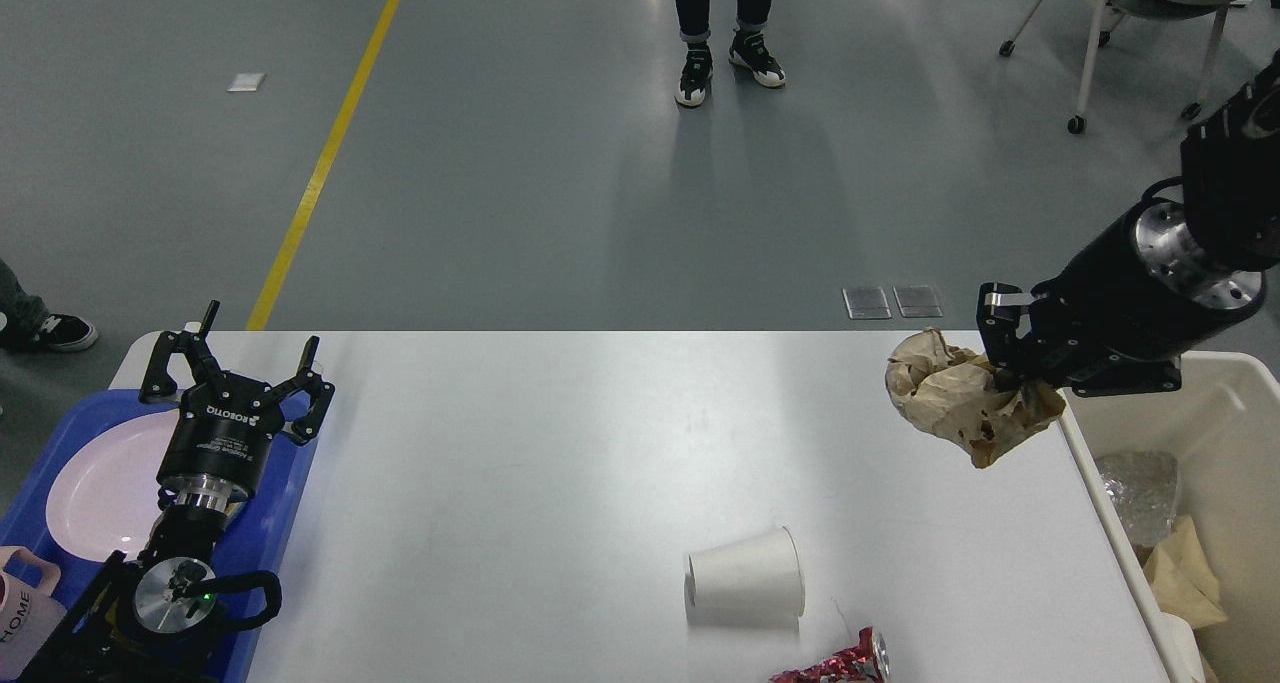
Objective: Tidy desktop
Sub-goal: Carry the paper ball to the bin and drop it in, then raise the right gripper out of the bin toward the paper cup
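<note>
A: Where is the crumpled brown paper wad (955, 398) held, and why there?

B: It is pinched between the fingers of the right gripper (1003, 361), lifted clear of the large white rectangular desktop (560, 463) at its right edge, just beside the beige plastic bin (1240, 383). A drop into that bin is presumably intended, since crumpled paper and foil are already seen inside.

A: And the left gripper (245, 363)?

B: Its fingers are spread and empty, held over the blue plastic tray (290, 493) at the desktop's left end, where a white round plate (100, 488) is kept.

A: What is left on the desktop?

B: A tipped white paper cup (745, 575) and a crushed red can (840, 661), both near its front edge.
</note>
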Tool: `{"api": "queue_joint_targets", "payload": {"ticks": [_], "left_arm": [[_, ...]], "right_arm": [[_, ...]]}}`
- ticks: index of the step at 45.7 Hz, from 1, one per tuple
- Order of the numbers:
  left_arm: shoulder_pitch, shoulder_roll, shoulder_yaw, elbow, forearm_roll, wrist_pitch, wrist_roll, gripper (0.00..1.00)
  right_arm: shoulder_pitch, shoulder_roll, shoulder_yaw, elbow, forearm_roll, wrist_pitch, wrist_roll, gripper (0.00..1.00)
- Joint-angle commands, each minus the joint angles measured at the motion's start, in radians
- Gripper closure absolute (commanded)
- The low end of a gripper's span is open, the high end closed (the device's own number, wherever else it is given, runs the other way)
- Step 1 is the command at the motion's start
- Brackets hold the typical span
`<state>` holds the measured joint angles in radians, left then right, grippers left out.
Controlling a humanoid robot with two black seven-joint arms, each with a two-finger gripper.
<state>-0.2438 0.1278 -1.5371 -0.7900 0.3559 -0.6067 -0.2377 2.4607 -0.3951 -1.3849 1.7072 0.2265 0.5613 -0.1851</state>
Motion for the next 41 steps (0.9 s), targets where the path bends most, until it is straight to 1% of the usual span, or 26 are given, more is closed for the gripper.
{"api": "queue_joint_targets", "payload": {"ticks": [1, 5, 7, 11, 17, 22, 27, 33, 36, 41], "left_arm": [[0.000, 0.000, 0.000, 0.000, 0.000, 0.001, 0.000, 0.03], [0.000, 0.001, 0.000, 0.000, 0.000, -0.001, 0.000, 0.03], [0.000, 0.001, 0.000, 0.000, 0.000, 0.001, 0.001, 0.03], [0.000, 0.000, 0.000, 0.000, 0.000, -0.001, 0.000, 0.03], [0.000, 0.000, 0.000, 0.000, 0.000, 0.001, 0.000, 0.03], [0.000, 0.000, 0.000, 0.000, 0.000, 0.001, 0.000, 0.03], [0.000, 0.001, 0.000, 0.000, 0.000, -0.001, 0.000, 0.03], [0.000, 0.001, 0.000, 0.000, 0.000, 0.001, 0.001, 0.03], [0.000, 0.000, 0.000, 0.000, 0.000, 0.001, 0.001, 0.03], [0.000, 0.000, 0.000, 0.000, 0.000, -0.001, 0.001, 0.03]], "right_arm": [[-0.035, -0.042, -0.133, -0.034, -0.006, -0.060, 0.001, 1.00], [-0.107, -0.109, -0.232, -0.089, -0.015, -0.130, 0.003, 1.00], [-0.152, -0.172, -0.253, -0.133, -0.024, -0.156, 0.003, 1.00], [-0.277, -0.303, -0.260, -0.274, -0.071, -0.169, 0.003, 1.00], [-0.488, -0.454, -0.201, -0.518, -0.108, -0.167, 0.003, 1.00], [-0.727, -0.521, -0.042, -0.696, -0.108, -0.169, 0.003, 1.00], [-1.000, -0.516, 0.142, -0.862, -0.108, -0.190, 0.003, 1.00], [-1.293, -0.469, 0.381, -1.006, -0.108, -0.245, 0.003, 1.00], [-1.417, -0.415, 0.461, -1.092, -0.108, -0.297, 0.003, 1.00], [-1.624, -0.288, 0.540, -1.273, -0.105, -0.376, 0.001, 1.00]]}}
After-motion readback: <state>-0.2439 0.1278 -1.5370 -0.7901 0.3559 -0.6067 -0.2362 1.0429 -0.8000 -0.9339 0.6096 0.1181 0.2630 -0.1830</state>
